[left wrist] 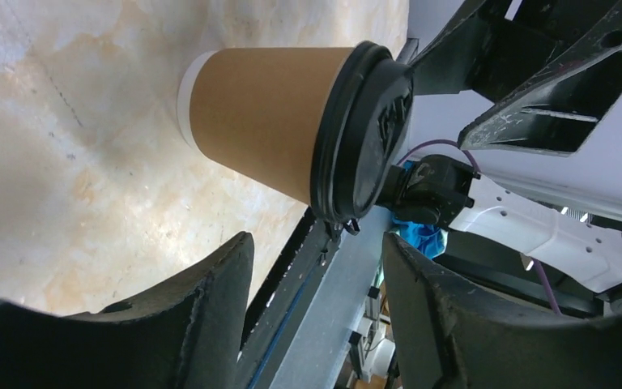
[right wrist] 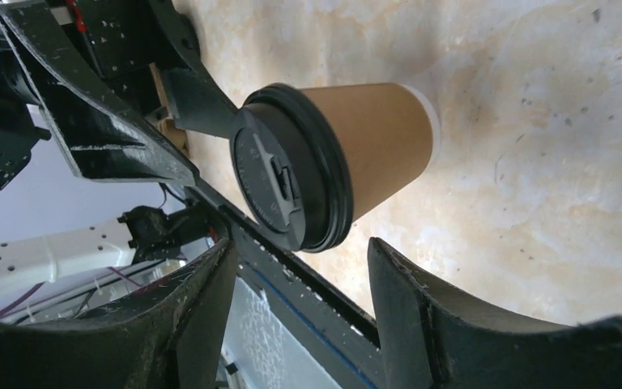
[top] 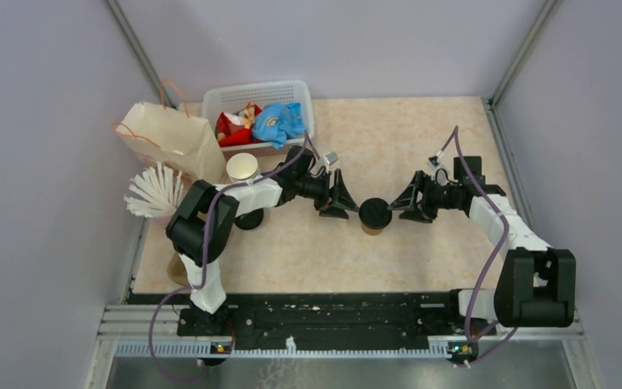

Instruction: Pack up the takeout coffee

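Hands flank the coffee cup (top: 375, 215), which stands upright near the middle of the counter (top: 421, 138), its brown paper wall topped by a black lid (left wrist: 364, 134). Seen from above, the left hand (top: 340, 200) lies at the cup's 9 o'clock and the right hand (top: 407, 203) at its 3 o'clock, both pointing inward at it. Each hand is open: in both wrist views the two black fingers (left wrist: 202, 316) stand well apart with nothing between them, and the cup sits just beyond their tips, not touched. From the cup, a white basket (top: 291, 91) holding red and blue packets (top: 279, 121) lies toward 11 o'clock at the far edge of the counter. A cream paper bag (top: 170, 138) with orange handles leans just beside the basket, toward 10 o'clock. A stack of lidless cups (top: 242, 168) stands between the bag and the left arm.
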